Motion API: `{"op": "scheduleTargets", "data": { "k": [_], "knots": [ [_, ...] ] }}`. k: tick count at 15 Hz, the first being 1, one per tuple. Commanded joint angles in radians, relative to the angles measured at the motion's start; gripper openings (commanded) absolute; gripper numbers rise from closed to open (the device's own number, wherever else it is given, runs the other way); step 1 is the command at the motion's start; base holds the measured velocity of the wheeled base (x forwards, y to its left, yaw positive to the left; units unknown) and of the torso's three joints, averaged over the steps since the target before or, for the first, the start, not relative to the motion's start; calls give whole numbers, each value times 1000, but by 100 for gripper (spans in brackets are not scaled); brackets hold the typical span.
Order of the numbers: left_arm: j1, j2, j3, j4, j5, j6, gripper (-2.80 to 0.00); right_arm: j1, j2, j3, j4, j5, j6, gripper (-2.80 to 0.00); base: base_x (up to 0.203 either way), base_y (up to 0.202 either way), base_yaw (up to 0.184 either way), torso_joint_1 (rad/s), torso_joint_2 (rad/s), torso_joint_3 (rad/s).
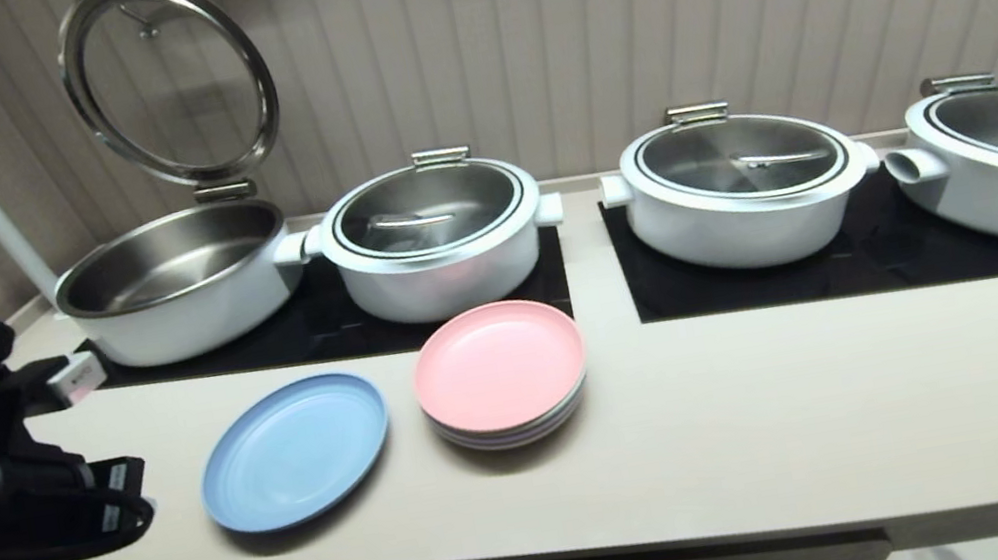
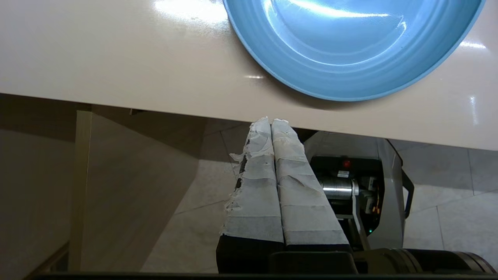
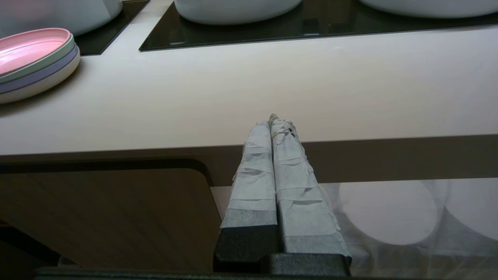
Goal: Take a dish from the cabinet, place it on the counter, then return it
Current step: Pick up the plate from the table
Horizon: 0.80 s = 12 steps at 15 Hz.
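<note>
Cream bench (image 1: 733,403): light-blue dish (image 1: 295,451) lay flat near front edge, beside pink-topped plate stack (image 1: 499,373). Likely light, rigid, smooth plastic; best pinched at raised rim. Left end effector (image 2: 271,123) closed, empty, just off bench edge; right end effector (image 3: 274,120) closed, parked.

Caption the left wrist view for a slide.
Left gripper, fingers shut and empty, poised at the counter edge just short of the blue dish lying flat on it.

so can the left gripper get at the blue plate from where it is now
Probably yes. The left gripper, fingers shut, hangs by the counter front edge, with the blue plate lying just past it. Nothing stands between them, and the pink-topped stack sits clear to the side.
</note>
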Motion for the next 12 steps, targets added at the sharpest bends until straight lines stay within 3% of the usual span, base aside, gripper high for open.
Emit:
{"op": "scheduleTargets", "data": {
  "k": [1, 8, 12],
  "knots": [
    [2, 16, 1, 4, -7, 1, -280, 0, 0, -1, 0, 0, 0, -280, 0, 0, 0, 0, 0, 0],
    [7, 65, -10, 4, 0, 3, -280, 0, 0, -1, 0, 0, 0, -280, 0, 0, 0, 0, 0, 0],
    [34, 91, -19, 5, 0, 43, -280, 0, 0, 0, 0, 0, 0, -280, 0, 0, 0, 0, 0, 0]
  ]
}}
